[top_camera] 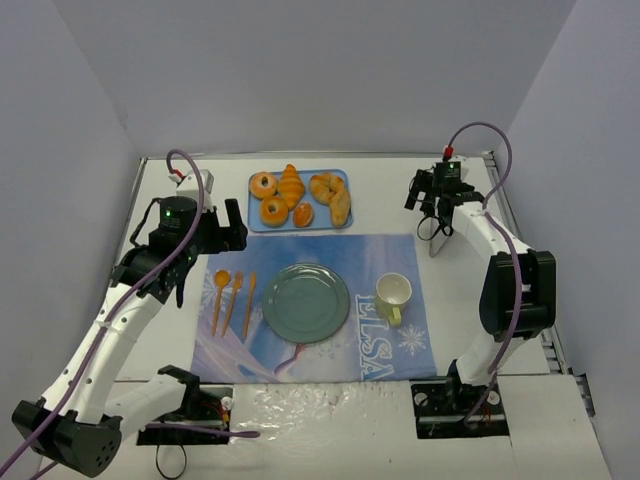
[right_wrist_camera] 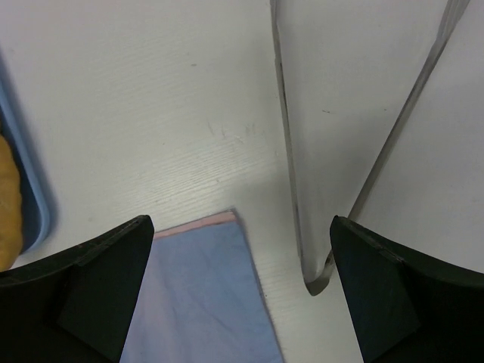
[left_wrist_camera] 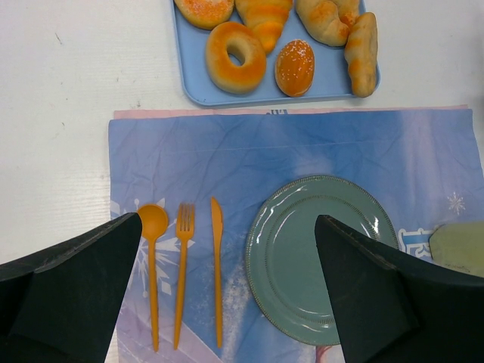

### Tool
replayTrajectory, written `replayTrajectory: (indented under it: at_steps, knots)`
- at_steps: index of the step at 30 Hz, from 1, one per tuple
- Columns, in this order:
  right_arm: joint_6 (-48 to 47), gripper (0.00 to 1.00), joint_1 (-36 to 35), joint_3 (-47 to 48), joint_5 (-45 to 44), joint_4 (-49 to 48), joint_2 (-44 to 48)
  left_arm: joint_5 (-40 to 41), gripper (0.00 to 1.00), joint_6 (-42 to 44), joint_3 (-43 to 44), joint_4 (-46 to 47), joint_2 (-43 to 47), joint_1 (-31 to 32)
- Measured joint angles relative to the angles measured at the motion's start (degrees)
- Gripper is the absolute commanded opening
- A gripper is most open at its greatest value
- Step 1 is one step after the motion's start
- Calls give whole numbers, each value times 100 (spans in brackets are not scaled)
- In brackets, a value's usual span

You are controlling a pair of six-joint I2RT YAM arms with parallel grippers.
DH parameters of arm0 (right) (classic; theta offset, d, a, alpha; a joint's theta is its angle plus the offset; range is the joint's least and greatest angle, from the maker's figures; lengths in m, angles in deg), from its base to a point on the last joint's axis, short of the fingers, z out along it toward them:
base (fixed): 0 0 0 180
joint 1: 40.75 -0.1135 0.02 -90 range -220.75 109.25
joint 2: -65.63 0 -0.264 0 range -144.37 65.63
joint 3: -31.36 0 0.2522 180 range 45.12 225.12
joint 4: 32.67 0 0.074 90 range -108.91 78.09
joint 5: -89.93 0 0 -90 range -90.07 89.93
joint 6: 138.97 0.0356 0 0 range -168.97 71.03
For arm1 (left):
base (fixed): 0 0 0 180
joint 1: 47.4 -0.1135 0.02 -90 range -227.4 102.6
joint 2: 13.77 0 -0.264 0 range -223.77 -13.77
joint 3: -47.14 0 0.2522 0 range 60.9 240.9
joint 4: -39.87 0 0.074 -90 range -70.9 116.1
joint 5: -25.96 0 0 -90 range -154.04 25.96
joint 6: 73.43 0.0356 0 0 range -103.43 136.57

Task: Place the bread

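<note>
On the far blue tray (left_wrist_camera: 325,79), the bread (left_wrist_camera: 235,57) is judged light, soft and crushable; the round bun (left_wrist_camera: 294,66) is best pinched gently across its middle. Left tool (left_wrist_camera: 228,227) and right tool (right_wrist_camera: 242,223) are released, empty.

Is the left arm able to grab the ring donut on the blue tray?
Probably yes. The left tool is open above the placemat, and the ring donut lies uncovered near the tray's front edge, with nothing between them.
</note>
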Motion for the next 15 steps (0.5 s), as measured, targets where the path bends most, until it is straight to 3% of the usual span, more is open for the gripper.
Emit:
replayTrajectory:
  at_steps: [7,15]
  knots:
    - [2,100,434,9,-38,4,-331,0,97,0,0,0,-4,0]
    - [2,100,447,11,-97,-24,-631,0,97,0,0,0,-9,0]
